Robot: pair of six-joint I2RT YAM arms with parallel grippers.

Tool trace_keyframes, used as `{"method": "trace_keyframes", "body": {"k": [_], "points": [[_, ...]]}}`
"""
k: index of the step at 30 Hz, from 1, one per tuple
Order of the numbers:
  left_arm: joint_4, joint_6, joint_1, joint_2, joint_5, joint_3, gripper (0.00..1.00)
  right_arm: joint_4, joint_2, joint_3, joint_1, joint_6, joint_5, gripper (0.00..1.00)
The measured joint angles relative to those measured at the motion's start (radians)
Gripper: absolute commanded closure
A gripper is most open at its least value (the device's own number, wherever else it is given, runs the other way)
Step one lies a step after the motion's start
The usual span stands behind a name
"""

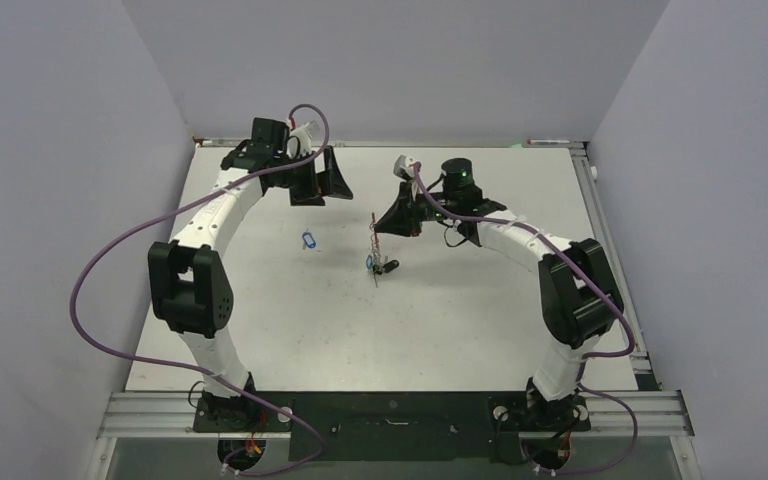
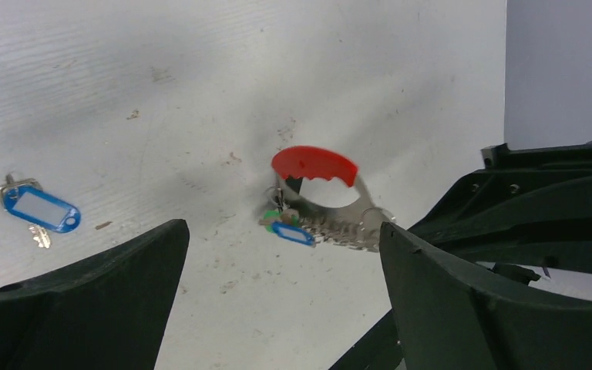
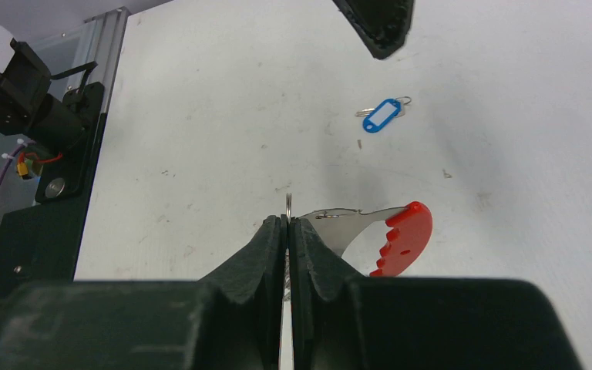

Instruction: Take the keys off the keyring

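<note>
Top camera, high behind the arm bases (image 1: 222,405), looks down on the whole tabletop (image 1: 460,330). Wrist cameras sit low and close behind the left tool (image 2: 281,231) and right tool (image 3: 288,223), roughly facing each other. Both show the keyring (image 2: 314,163) and a loose blue-tagged key (image 2: 40,212).

The right claw (image 3: 288,225) is pinched tight on the keyring (image 3: 352,224), its two fingers pressed flat together with only a sliver of metal showing between them. The right arm (image 1: 535,240) bends in from its base, wrist turned towards the keyring. The left claw (image 1: 322,190) hangs spread wide (nothing between its fingers), just to the left of the keyring and apart from it. The left arm (image 1: 222,205) arches up, elbow out to the left.
</note>
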Motion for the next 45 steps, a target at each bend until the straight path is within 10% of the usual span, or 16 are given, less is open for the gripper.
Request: {"method": "trace_keyframes", "body": {"k": [20, 31, 35, 45], "points": [[-0.048, 0.002, -0.143, 0.003, -0.016, -0.137, 0.23, -0.074, 0.026, 0.000, 0.135, -0.098, 0.088, 0.95], [-0.037, -0.026, -0.142, 0.003, 0.016, -0.220, 0.64, -0.074, 0.045, 0.000, 0.187, -0.101, 0.100, 0.95], [-0.030, -0.029, -0.142, 0.003, 0.025, -0.223, 0.94, -0.075, 0.045, 0.000, 0.195, -0.105, 0.104, 0.94], [-0.004, 0.015, -0.132, 0.003, 0.062, -0.238, 1.00, -0.093, 0.044, 0.000, 0.130, -0.090, 0.031, 0.33]]}}
